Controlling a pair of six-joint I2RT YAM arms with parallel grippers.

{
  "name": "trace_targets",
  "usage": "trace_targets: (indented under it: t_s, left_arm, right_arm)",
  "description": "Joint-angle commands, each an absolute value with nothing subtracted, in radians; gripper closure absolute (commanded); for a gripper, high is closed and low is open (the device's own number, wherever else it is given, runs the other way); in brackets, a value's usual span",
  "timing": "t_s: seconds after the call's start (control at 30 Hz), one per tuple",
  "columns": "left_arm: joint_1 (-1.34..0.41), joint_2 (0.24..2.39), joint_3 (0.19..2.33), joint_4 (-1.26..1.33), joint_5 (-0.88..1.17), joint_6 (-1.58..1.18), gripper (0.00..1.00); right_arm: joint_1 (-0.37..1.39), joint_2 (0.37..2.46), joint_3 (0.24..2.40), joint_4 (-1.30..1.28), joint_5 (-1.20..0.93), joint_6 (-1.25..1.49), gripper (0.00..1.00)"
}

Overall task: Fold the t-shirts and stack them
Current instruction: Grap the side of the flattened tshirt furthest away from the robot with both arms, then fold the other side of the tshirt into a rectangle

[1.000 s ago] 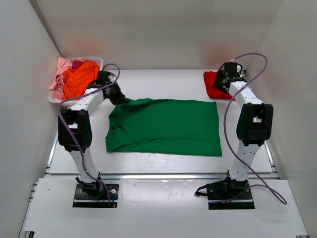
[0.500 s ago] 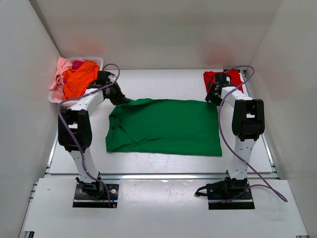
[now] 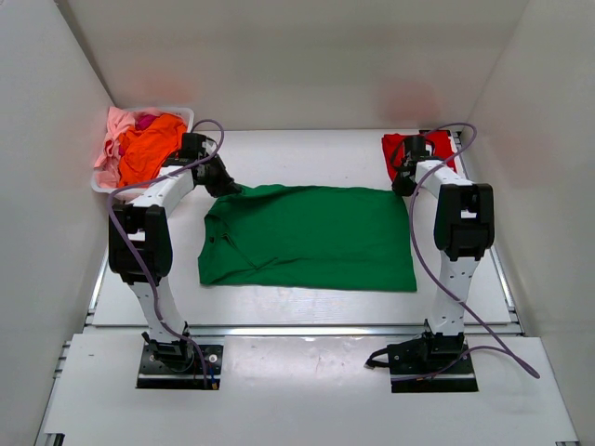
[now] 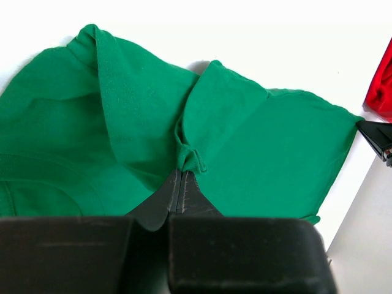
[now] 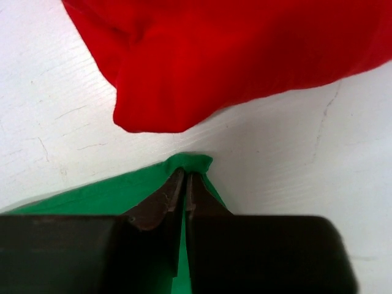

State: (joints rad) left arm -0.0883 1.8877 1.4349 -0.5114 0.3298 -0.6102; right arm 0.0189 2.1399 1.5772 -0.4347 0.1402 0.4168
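white table [image 3: 307,153] — green t-shirt [image 3: 316,237] flat, red t-shirt [image 3: 392,156], white basket [image 3: 183,111].

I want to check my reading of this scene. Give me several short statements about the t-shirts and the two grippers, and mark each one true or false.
1. The green t-shirt lies spread flat on the table. True.
2. The left gripper is open above the cloth. False: it is shut on a fold at the green t-shirt's edge.
3. The right gripper is shut on a corner of the green t-shirt. True.
4. The red t-shirt lies in the basket. False: it lies on the table at the far right, while the basket stands at the far left.
5. The orange t-shirt is in the basket. True.
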Motion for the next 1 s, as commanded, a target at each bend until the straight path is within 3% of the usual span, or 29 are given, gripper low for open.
trace_targets:
  t_s: [0.0,0.33,0.67,0.97]
  left_arm:
    - [-0.087,1.85,1.44,-0.497,0.344,-0.61,1.0]
    - [-0.071,1.694,1.352,-0.594,0.339,-0.612,1.0]
    - [-0.074,1.434,1.03,-0.6,0.35,-0.672,1.0]
    - [-0.031,1.342,0.934,-0.612,0.345,-0.663,1.0]
  right_arm:
    - [0.005,2.145,1.594,-0.436,0.134,0.41,1.0]
    - [-0.037,2.019,1.553,-0.365,-0.03,0.315,1.0]
    - [-0.055,1.821,1.295,-0.292,-0.13,0.272,1.0]
    - [-0.018,1.591,1.069,-0.301,-0.155,0.278,1.0]
